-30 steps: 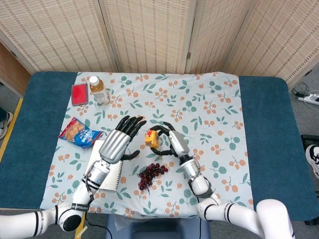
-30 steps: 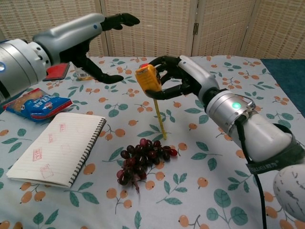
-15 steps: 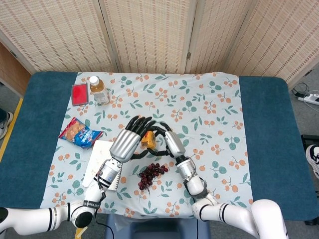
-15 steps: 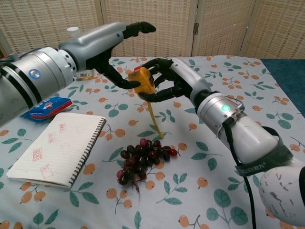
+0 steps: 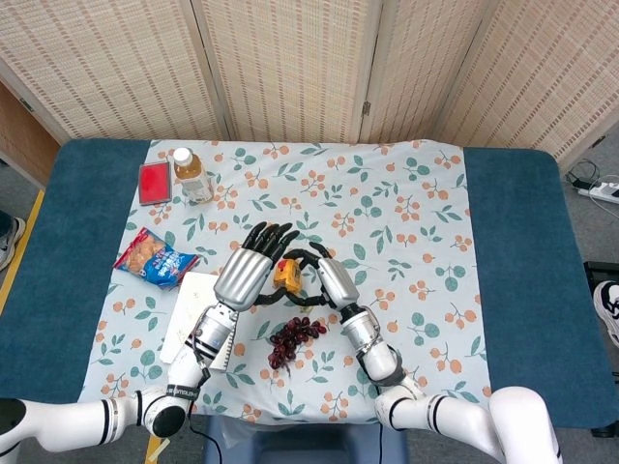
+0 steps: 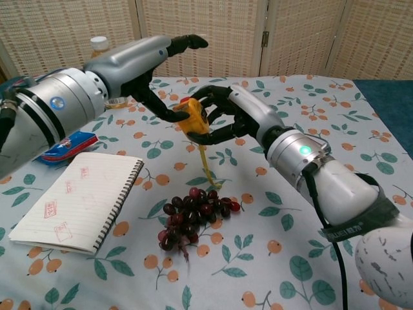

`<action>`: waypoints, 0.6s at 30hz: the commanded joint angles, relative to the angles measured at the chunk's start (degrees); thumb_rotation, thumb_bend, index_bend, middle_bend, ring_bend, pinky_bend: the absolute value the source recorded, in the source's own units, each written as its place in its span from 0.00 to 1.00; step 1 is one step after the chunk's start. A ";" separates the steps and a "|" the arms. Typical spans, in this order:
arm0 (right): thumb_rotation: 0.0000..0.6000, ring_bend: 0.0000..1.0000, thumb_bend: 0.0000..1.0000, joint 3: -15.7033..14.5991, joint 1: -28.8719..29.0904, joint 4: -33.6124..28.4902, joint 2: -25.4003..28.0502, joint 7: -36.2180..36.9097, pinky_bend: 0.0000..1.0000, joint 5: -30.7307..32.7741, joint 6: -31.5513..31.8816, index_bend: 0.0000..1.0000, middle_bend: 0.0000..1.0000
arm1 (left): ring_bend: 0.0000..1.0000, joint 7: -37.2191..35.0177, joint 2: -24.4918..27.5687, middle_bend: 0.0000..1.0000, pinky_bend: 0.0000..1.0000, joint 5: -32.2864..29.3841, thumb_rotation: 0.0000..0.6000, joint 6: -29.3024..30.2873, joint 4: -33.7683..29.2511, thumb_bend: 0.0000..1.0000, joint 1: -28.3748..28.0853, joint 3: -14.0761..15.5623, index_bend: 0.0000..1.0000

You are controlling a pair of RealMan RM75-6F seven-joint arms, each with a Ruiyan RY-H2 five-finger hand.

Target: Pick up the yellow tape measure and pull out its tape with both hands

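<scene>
The yellow tape measure (image 6: pixel 195 116) (image 5: pixel 284 274) is held above the table in my right hand (image 6: pixel 227 115) (image 5: pixel 327 278), whose fingers wrap around its case. A short length of yellow tape (image 6: pixel 206 165) hangs loose from the case down to the cloth beside the grapes. My left hand (image 6: pixel 155 74) (image 5: pixel 253 263) is right against the case's left side. Its thumb (image 6: pixel 161 111) touches or nearly touches the case, and its other fingers stretch out straight above it, holding nothing.
A bunch of dark grapes (image 6: pixel 193 210) lies just below the hands. A spiral notebook (image 6: pixel 77 200) lies to the left, with a blue snack packet (image 5: pixel 155 259) beyond it. A bottle (image 5: pixel 191 174) and a red flat object (image 5: pixel 155 182) are at the back left.
My left hand has swung right and closed the gap to the tape measure. My right hand has shifted slightly left and lower with the case; the tape still hangs loose.
</scene>
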 commanded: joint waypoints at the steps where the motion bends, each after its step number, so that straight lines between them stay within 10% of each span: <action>1: 1.00 0.40 0.44 -0.01 0.04 -0.10 0.03 -0.11 0.07 0.12 -0.28 0.62 0.53 | 0.08 0.00 -0.13 0.07 0.00 -0.20 1.00 0.18 0.17 0.29 -0.19 -0.01 0.04; 10: 1.00 0.40 0.44 -0.05 0.21 -0.11 -0.04 -0.55 0.07 0.45 -1.22 0.62 0.53 | 0.10 -0.56 -0.53 0.07 0.00 -0.50 1.00 0.14 0.88 0.34 -0.77 0.39 0.08; 18: 1.00 0.40 0.44 0.16 0.43 0.28 -0.15 -0.95 0.07 0.78 -1.81 0.62 0.53 | 0.12 -2.61 -1.17 0.09 0.00 0.24 1.00 0.80 2.46 0.60 -0.85 0.73 0.15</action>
